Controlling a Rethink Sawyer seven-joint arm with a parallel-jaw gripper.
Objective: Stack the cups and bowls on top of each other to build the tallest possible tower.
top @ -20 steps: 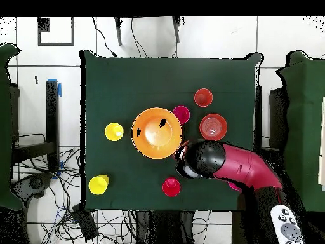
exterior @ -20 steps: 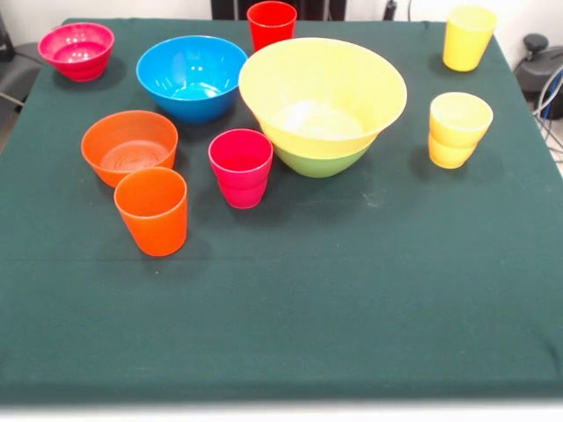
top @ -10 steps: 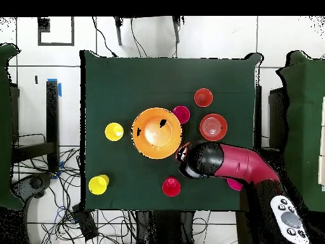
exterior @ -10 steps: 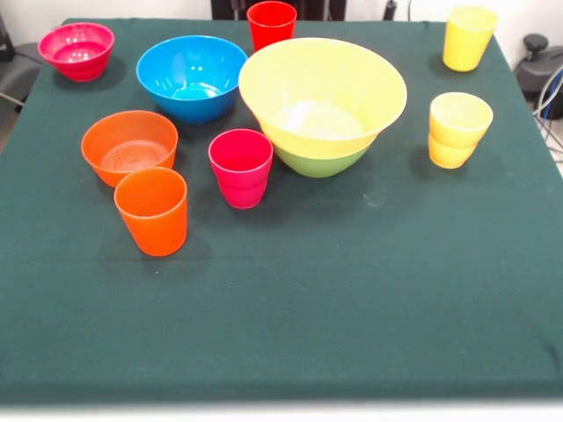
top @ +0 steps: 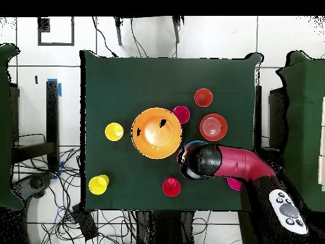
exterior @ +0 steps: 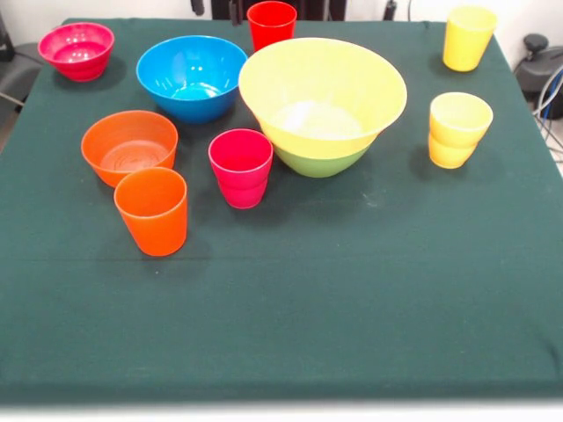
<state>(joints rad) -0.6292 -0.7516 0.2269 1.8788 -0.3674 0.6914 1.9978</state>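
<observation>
The tower is a very large yellow bowl (exterior: 322, 97) nested in a green bowl (exterior: 321, 162) at mid-table; from above the yellow bowl (top: 157, 132) looks orange. Loose on the cloth are a blue bowl (exterior: 192, 76), an orange bowl (exterior: 129, 145), a magenta bowl (exterior: 76, 50), an orange cup (exterior: 152, 211), a magenta cup (exterior: 241, 167), a red cup (exterior: 271, 24), a single yellow cup (exterior: 468, 37) and two nested yellow cups (exterior: 457, 129). Only dark bits of my gripper (exterior: 215, 7) show at the top edge, above the blue bowl. In the overhead view the arm (top: 203, 161) hides the blue bowl.
The green cloth covers the table (exterior: 352, 308), and the cups and bowls crowd its far half. From above, the arm's red link (top: 244, 166) crosses the table's corner and partly hides the magenta bowl (top: 233, 185). Cables (top: 57, 190) lie on the floor beside the table.
The arm's head has shifted slightly over the blue bowl. A dark bit has come into the front view's top edge, left of the red cup. No cup or bowl has moved.
</observation>
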